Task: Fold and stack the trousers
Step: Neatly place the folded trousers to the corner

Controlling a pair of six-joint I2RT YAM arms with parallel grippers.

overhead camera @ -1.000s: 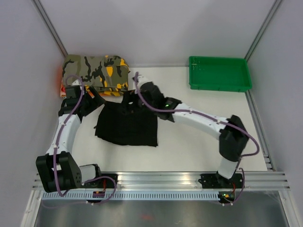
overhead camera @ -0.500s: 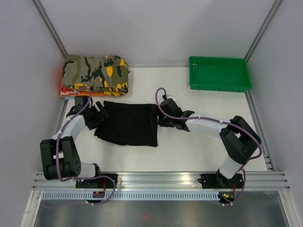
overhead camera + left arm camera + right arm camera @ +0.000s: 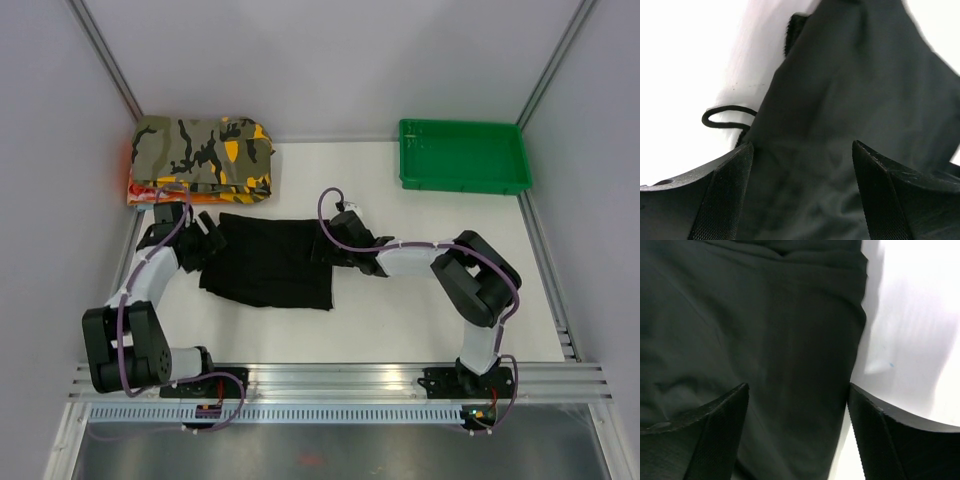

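Top view: the black trousers (image 3: 268,262) lie folded into a squat rectangle on the white table (image 3: 420,300), left of centre. The long side runs left to right, with the near edge sloping a bit. The left gripper (image 3: 207,243) sits at the left edge of the fabric and the right gripper (image 3: 333,250) at the right edge. A folded camo garment (image 3: 203,155) is in the far left corner, and a green tray (image 3: 463,155) is far right.

Left wrist view: the fingers are spread wide with dark fabric lying between them, nothing pinched. A cord loop (image 3: 722,117) pokes out onto the table.

Right wrist view: these fingers are spread apart too, over the trousers' edge, with bare table on one side.
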